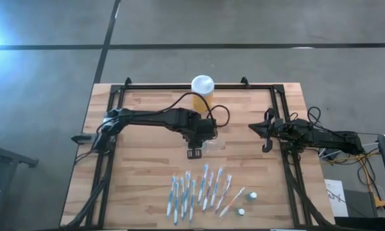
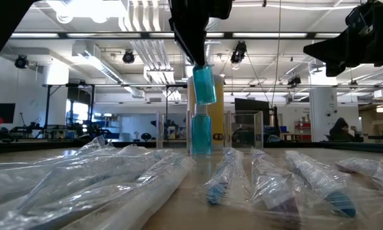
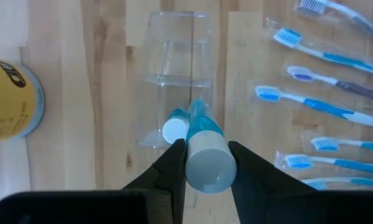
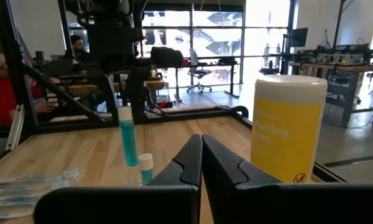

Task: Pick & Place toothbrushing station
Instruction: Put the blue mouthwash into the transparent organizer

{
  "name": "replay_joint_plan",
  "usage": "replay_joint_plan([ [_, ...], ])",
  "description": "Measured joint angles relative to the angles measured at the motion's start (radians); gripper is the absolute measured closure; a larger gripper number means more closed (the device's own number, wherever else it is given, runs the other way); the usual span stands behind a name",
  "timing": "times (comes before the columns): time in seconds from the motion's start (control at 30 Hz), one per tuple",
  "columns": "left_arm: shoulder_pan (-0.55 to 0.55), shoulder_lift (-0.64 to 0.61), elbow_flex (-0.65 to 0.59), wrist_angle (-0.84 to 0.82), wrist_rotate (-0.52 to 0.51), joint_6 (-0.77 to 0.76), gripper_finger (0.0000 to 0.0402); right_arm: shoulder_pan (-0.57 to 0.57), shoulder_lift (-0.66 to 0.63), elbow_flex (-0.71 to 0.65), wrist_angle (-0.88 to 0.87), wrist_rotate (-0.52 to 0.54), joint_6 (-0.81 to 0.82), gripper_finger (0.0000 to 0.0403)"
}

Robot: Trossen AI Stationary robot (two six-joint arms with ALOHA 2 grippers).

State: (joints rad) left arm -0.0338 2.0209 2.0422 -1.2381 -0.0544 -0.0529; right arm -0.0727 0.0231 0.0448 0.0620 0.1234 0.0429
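Mid-bench, the left gripper [image 3: 202,163] pinches a blue tube [image 3: 206,149]; lower it straight into the holder's [image 3: 174,81] free cup.

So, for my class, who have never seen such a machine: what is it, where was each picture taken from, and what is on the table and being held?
It is a robot with two dark arms at a wooden table. One picture looks down from above, one level across the table, and two from the wrists. The left gripper holds a blue tube with a white cap above the clear toothbrushing station, where another tube already stands. The right gripper waits shut at the table's right side. Wrapped toothbrushes and a yellow jar also sit there.
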Motion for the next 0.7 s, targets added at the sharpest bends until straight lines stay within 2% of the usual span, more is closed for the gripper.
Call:
replay_joint_plan([
  [0.4,0.004,-0.003,-0.065,0.055,-0.001,0.001,0.0305,0.000,0.000,0.000,0.000,0.002,0.002,0.0394],
  [0.7,0.004,0.007,-0.072,0.052,-0.055,0.034,0.0305,0.000,0.000,0.000,0.001,0.002,0.002,0.0394],
])
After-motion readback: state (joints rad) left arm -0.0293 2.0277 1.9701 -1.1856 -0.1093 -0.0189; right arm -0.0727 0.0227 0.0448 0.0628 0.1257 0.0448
